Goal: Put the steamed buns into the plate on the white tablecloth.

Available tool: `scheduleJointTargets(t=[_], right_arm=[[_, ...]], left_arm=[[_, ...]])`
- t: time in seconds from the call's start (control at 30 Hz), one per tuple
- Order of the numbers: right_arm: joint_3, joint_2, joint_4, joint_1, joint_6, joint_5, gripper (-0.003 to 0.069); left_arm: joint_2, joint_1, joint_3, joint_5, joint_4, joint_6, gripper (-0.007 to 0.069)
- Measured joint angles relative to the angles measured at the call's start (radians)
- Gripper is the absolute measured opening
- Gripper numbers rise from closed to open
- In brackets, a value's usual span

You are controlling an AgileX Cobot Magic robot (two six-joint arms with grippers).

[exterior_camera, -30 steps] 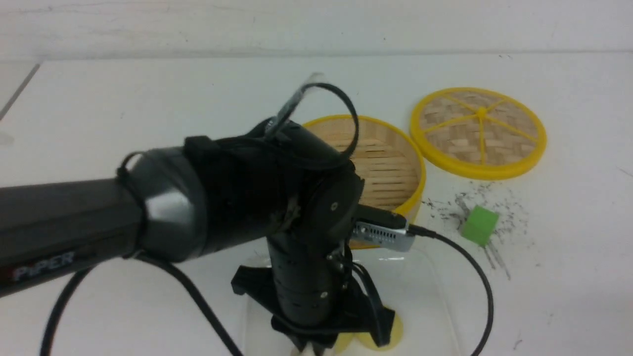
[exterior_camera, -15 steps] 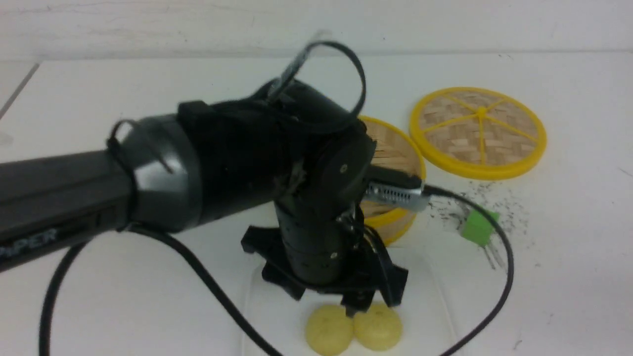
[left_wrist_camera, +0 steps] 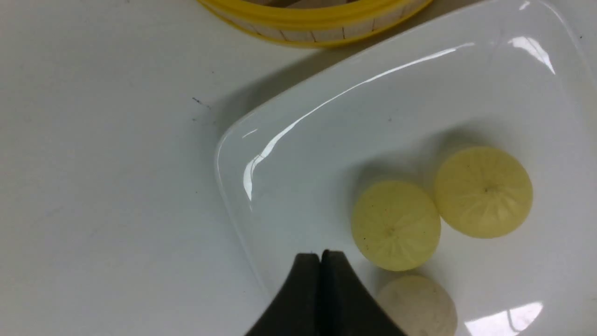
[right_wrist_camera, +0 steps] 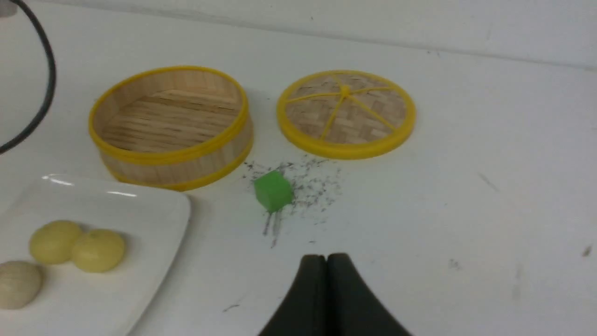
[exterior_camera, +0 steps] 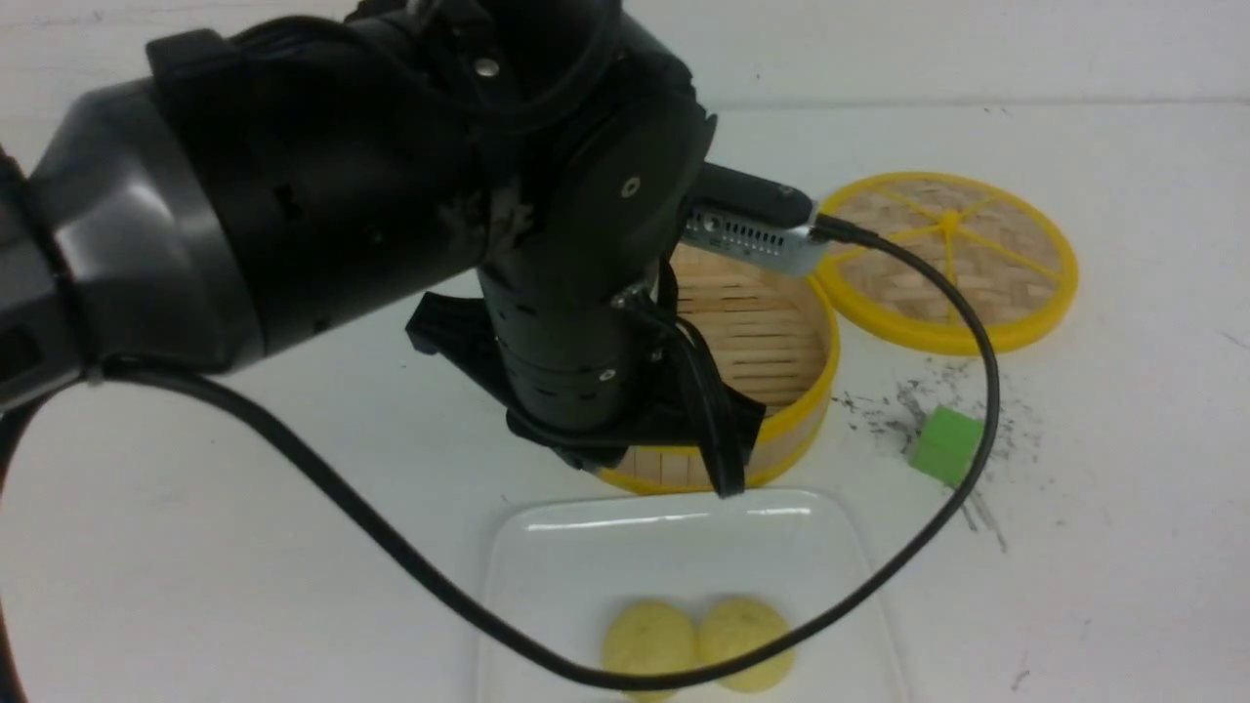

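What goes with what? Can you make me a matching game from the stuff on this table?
1 steamer basket
2 lid
3 green block
4 cream-white bun

A on the plate
B empty inside
C yellow spokes
D among grey scribble marks

Pairs: 1-B, 2-C, 3-D, 4-A

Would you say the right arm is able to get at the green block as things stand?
Probably yes: the green block lies ahead of the right tool with only tablecloth between them. The tool is shut, so it would have to open first.
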Motion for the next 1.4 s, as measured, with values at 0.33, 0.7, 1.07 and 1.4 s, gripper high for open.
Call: scheduleJointTargets(t=[0.33,0.7,1.07,1.4], right_arm=[[0.458,-0.048,0.303,0.000,-0.166,-0.620,-0.0013],[0.516,0.016,0.547,0.000,-0.415,-0.717,-0.0005],[0.566,0.016,0.461,0.000,-0.427,-0.904,-0.0001],[0.617,0.016,0.451,0.000,-0.427,-0.970,0.0003]], left_arm=[[0.000,0.000,0.000,0.000,0.007,0.025,0.0002],[0.001,0.000,0.000,0.001,0.008,0.028,0.0002],[0.001,0.000,0.000,0.002,0.006,0.028,0.0002],[0.001,0.000,0.000,0.002,0.000,0.028,0.0011]])
